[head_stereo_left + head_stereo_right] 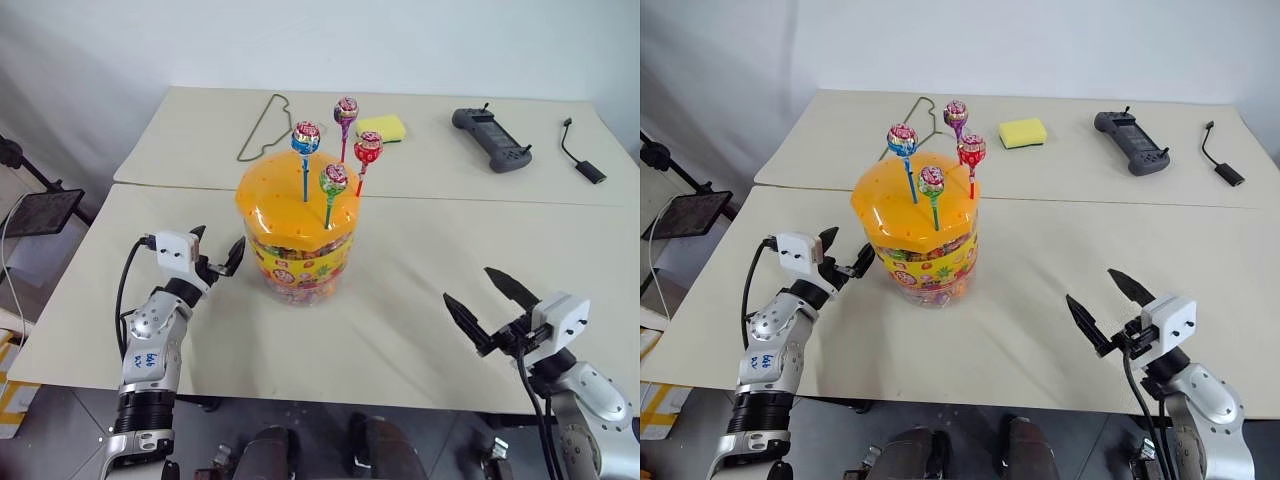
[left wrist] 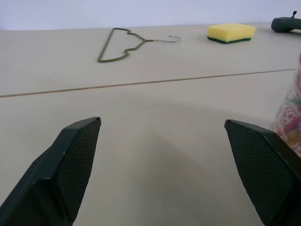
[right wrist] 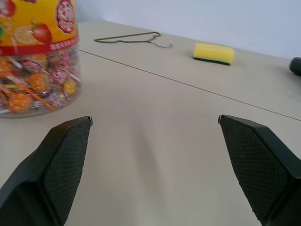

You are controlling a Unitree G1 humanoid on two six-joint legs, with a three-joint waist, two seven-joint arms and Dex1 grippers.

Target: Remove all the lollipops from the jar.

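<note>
the left gripper [image 1: 218, 250] sits just left of the jar [image 1: 297, 240], fingers spread wide with nothing between them. the right gripper [image 1: 492, 302] hangs at the near right of the table [image 1: 420, 260], well apart from the jar, its fingers also wide open and empty.

the jar stands near the middle of the table, a little left of centre, upright. four lollipops rise on their sticks from holes in its domed orange lid [image 1: 270, 195]: the blue lollipop [image 1: 306, 138] on the left, the green lollipop [image 1: 334, 180] nearest, the purple lollipop [image 1: 346, 110] farthest, the red lollipop [image 1: 368, 148] on the right. all four are still planted, so the task looks to be at its start.

judging from this, the first pick wants a gripper lifted above the lid, since both hang below the candy heads. closing on a stick just under the head and pulling straight up along the stick should free it without tipping the jar. the left gripper is closest and could steady the jar's wall, or take the blue one. the sticks stand close together, so a wide approach may knock a neighbour.

farther back lie a wire hanger [image 1: 264, 128], a yellow sponge [image 1: 382, 127], a controller [image 1: 491, 139] and a cable [image 1: 582, 153].
</note>
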